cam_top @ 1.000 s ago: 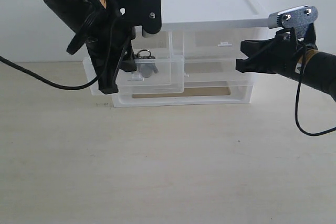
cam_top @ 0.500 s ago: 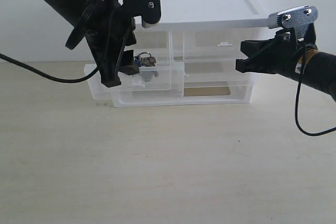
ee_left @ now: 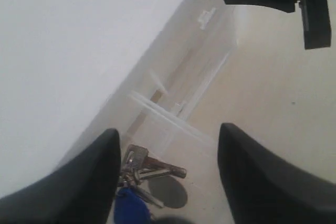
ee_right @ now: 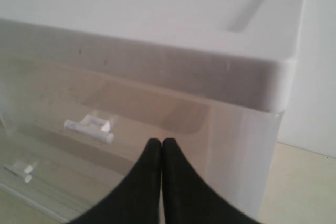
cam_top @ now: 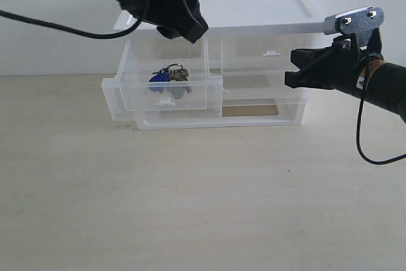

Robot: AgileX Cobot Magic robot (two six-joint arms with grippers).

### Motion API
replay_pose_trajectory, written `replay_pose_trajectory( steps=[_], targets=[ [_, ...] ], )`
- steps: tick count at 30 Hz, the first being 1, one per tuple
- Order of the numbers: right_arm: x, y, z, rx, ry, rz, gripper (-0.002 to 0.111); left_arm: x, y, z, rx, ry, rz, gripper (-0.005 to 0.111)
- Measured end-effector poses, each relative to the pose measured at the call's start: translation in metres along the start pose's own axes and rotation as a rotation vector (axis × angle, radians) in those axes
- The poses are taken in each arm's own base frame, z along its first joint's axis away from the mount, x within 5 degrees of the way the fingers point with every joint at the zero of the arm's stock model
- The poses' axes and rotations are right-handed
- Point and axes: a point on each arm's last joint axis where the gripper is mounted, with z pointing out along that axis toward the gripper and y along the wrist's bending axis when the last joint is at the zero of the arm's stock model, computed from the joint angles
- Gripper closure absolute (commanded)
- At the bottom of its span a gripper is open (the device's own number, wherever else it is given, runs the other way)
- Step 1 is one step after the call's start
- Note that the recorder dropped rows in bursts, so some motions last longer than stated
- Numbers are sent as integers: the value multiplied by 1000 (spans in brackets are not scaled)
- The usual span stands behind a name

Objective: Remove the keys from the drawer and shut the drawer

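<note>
while the small top-left drawer [cam_top: 136, 96] stands pulled open, the keys [cam_top: 170, 80] with their blue fob lie inside it, not yet taken out. above them hangs the left gripper [ee_left: 167, 177], fingers spread and empty. the right gripper [ee_right: 160, 177], fingers pressed together on nothing, hovers beside the storage unit [cam_top: 254, 23]. judging by this, both lifting the keys out and closing the drawer remain.

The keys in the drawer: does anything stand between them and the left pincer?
Nothing visible does. The left pincer hangs open above the pulled-out drawer, and the keys lie uncovered in it, seen between the fingers in the wrist view.
</note>
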Motion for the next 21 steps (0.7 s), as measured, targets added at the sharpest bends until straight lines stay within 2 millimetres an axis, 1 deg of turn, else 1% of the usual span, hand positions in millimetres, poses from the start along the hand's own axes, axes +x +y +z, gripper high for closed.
replay_pose_trajectory(
  steps=[3,4,5,8,11,16,21],
  targets=[
    [0,0,0,0,0,0,108,0,3,21,18,101,-69,56],
    [0,0,0,0,0,0,108,-1,5,25,11,120,-87,56],
    [0,0,0,0,0,0,108,1,8,33,-6,157,-117,56],
    [0,0,0,0,0,0,108,1,17,44,-84,208,-168,56],
    [0,0,0,0,0,0,108,4,21,51,-116,254,-184,56],
    [0,0,0,0,0,0,108,14,19,65,-108,326,-189,56],
    [0,0,0,0,0,0,108,15,19,68,-109,332,-190,56]
  ],
)
